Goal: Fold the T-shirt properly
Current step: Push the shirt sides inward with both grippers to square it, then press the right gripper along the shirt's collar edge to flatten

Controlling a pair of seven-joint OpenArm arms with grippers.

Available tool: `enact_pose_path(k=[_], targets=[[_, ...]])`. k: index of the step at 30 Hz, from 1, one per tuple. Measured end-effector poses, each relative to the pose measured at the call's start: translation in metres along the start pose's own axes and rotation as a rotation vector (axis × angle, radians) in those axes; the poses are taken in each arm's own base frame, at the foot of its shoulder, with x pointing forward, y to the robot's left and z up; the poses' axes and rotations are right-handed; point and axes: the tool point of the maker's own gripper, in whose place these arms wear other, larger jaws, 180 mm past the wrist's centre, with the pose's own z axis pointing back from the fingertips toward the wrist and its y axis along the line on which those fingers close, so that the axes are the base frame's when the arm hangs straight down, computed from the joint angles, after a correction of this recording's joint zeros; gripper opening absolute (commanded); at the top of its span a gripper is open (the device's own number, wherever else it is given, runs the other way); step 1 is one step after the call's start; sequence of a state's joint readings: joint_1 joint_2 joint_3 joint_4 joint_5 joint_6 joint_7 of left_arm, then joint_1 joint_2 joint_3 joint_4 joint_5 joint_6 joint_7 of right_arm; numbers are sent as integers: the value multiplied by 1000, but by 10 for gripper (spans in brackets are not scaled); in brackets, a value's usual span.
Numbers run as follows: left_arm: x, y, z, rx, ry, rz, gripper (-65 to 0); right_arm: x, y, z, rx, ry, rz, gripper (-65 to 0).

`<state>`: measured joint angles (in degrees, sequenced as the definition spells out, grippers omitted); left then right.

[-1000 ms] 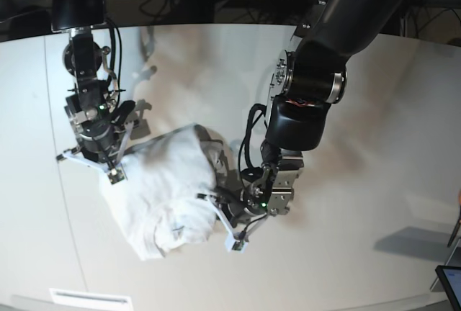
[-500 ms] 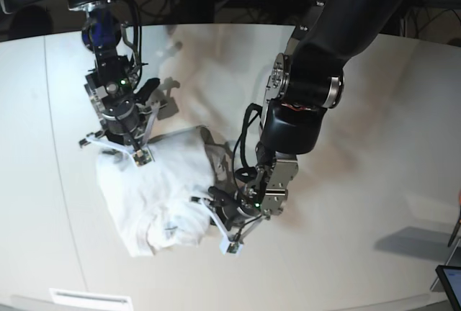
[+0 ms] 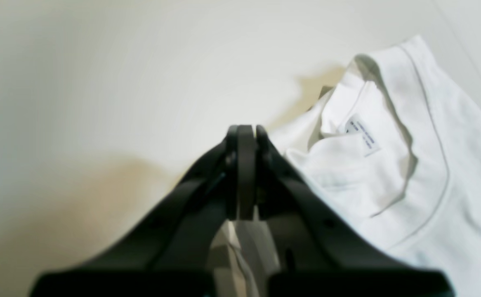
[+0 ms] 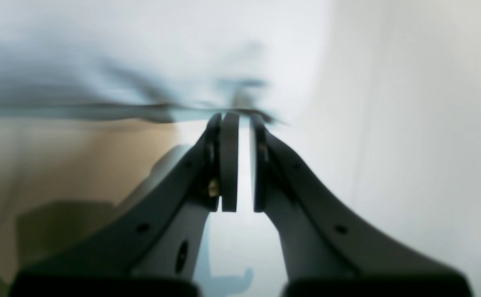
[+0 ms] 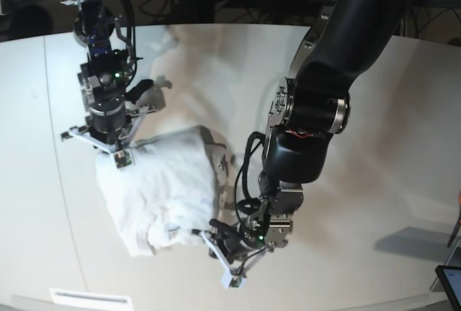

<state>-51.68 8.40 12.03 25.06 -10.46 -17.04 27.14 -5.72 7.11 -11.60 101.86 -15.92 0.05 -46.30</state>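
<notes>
Reaching down from the far left corner of the smooth white tabletop (image 5: 403, 145), the right gripper (image 5: 115, 154) moves above the far left edge of the plain white cotton T-shirt (image 5: 162, 188), its arm hanging almost straight down with the wrist bent toward the cloth. Its fingers (image 4: 229, 165) stand with only a thin slit between them, and the blurred hem of the shirt passes below their tips; no cloth is pinched there, though I cannot tell whether it is touched. Moving above that corner, the gripper neither anchors nor carries an edge while the fold is shaped. The shirt itself lies bunched in a rough, thick bundle left of the desk's middle, toward the near edge, with its neckline and small label (image 3: 362, 135) turned up on the near side, so by my judgement the fold is partly made but still untidy. On the right, the left gripper (image 5: 223, 253) hangs low near the desk's near edge, just beside the bundle's near right corner, its thick black arm coming down from the far right and curling at the wrist. Its fingers (image 3: 240, 173) are pressed together, with no cloth seen at their tips.
</notes>
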Motion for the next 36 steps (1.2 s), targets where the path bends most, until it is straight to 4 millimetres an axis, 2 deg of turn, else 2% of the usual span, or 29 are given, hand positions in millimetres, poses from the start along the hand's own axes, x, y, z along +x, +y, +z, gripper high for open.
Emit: enact_pose_path(k=[3, 5, 7, 9, 11, 13, 16, 18, 21, 23, 26, 32, 36], targets=[[15, 1, 18, 6, -61, -37, -650, 11, -27, 6, -67, -35, -60, -601], [6, 11, 36, 19, -68, -36, -650, 20, -46, 12, -115, -69, -89, -601], [-12, 32, 55, 56, -33, -34, -650, 27, -53, 17, -131, -98, -87, -601], [-28, 56, 74, 108, 2, -24, -650, 33, -42, 21, -96, -116, -58, -601], [-33, 71, 95, 139, -40, 9, -650, 43, -13, 24, -9, -141, -15, -601], [-47, 79, 113, 160, -73, 64, -650, 53, 3, 27, 33, -169, -4, -601], [-93, 94, 137, 210, 14, 80, -650, 62, 5, 28, 31, -181, -26, -601], [-110, 99, 152, 243, 36, 66, -650, 68, 4, 26, 28, -190, -26, -601], [-113, 89, 165, 245, 23, 38, -650, 79, 3, 20, 29, -204, -25, -601], [-112, 70, 166, 208, 2, 25, -650, 84, 1, 16, 23, -207, -21, -601], [-123, 43, 167, 152, 18, -11, -650, 81, 6, 7, 51, -184, 41, -601], [-136, 49, 173, 179, 40, -3, -650, 76, 33, -16, 123, -124, 48, -601], [-146, 46, 177, 175, 56, -1, -650, 76, 35, -19, 124, -111, 43, -601]])
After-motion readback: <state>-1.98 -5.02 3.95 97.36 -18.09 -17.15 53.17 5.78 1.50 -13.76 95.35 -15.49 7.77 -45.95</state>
